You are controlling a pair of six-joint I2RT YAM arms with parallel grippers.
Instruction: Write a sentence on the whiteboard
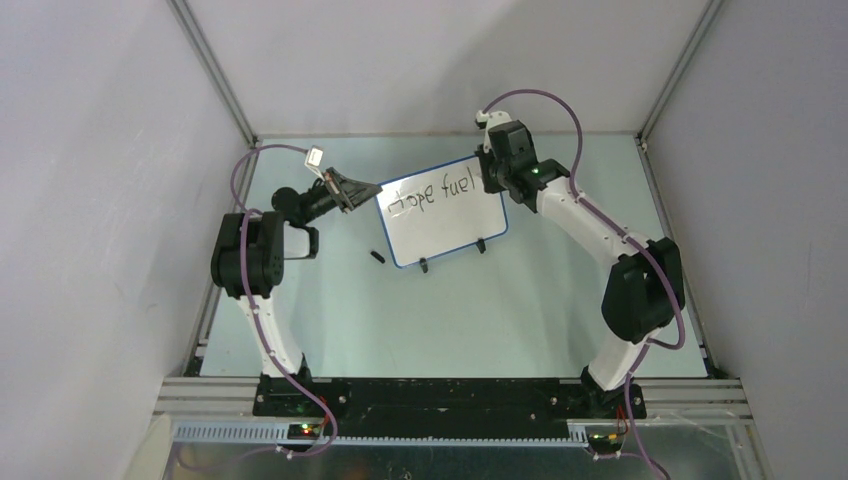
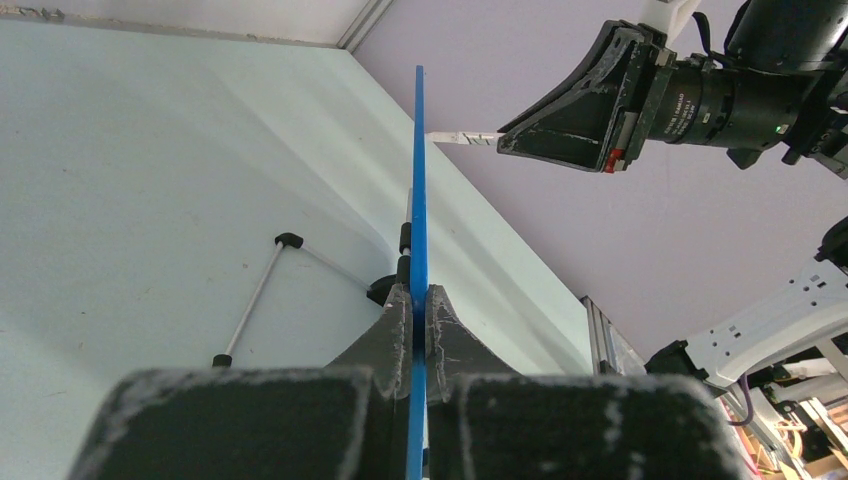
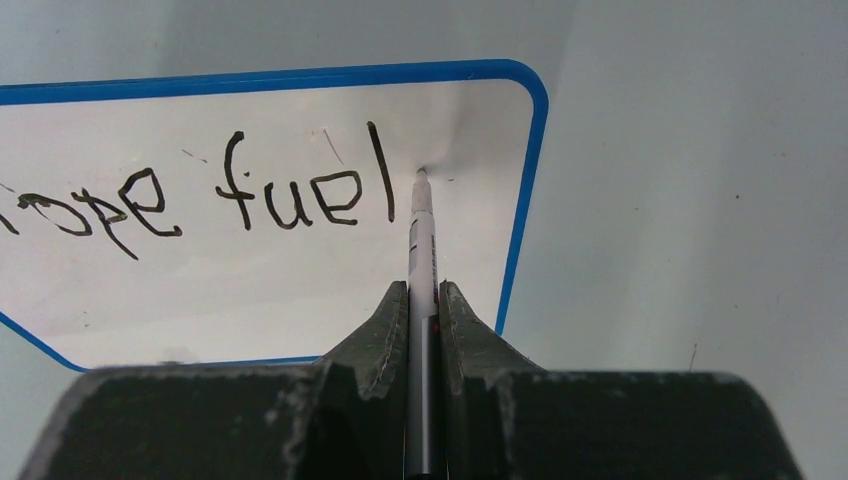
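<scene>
At the far centre of the table (image 1: 400,330), the whiteboard (image 1: 450,235) is pinched by the left gripper (image 2: 418,300), closed tight on the blue frame at the board's 9 o'clock edge. The right gripper (image 3: 424,295), clamped on the marker pen (image 3: 422,225), sets the tip at 3 o'clock of the sentence (image 3: 250,195), which so far reads "Hope fuel". The board looks light, stiff and glossy, and is likely to skid under pen pressure, so a frame-edge hold suits it. The first letter is smudged from overhead and cropped at the wrist. A small dark object (image 1: 377,257), perhaps a cap, lies at the board's 7 o'clock.
</scene>
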